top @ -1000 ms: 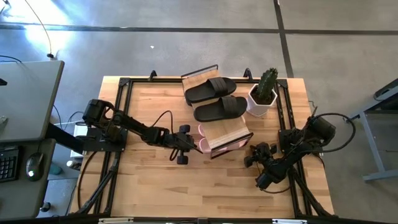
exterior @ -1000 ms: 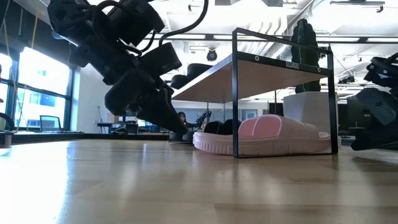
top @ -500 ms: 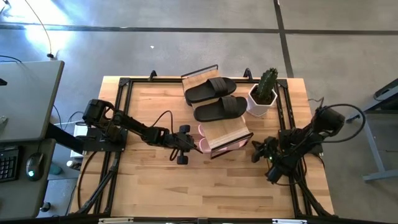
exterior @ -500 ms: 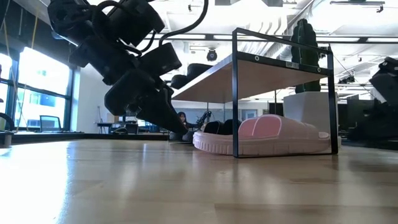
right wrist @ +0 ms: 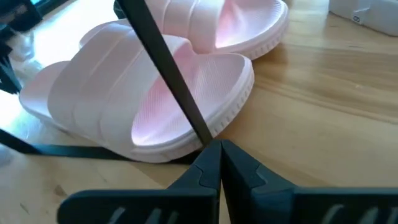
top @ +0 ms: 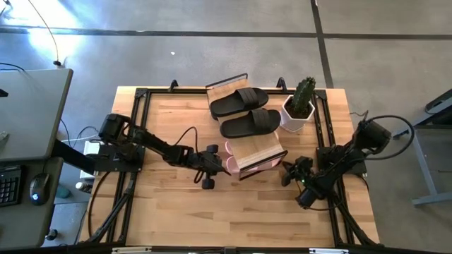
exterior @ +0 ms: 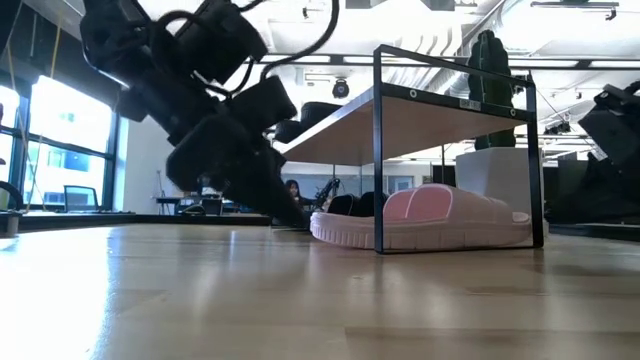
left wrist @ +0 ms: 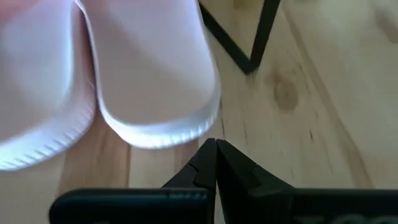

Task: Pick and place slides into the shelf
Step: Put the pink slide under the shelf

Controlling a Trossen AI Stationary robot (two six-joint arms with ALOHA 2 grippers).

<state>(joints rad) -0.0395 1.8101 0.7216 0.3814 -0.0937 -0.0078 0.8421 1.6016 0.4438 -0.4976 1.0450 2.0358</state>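
Lower tier of shelf (top: 258, 149) is filled by pink slides (exterior: 425, 217); black frame posts stand only at its ends. Top tier is partly occupied by 2 black slides (top: 244, 111). Cactus pot (top: 299, 106) blocks the shelf's right side. Bare counter (top: 247, 212) is left open in front.

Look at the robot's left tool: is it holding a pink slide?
No. In the left wrist view the left tool is shut on nothing, just short of the pink slide lying on the table.
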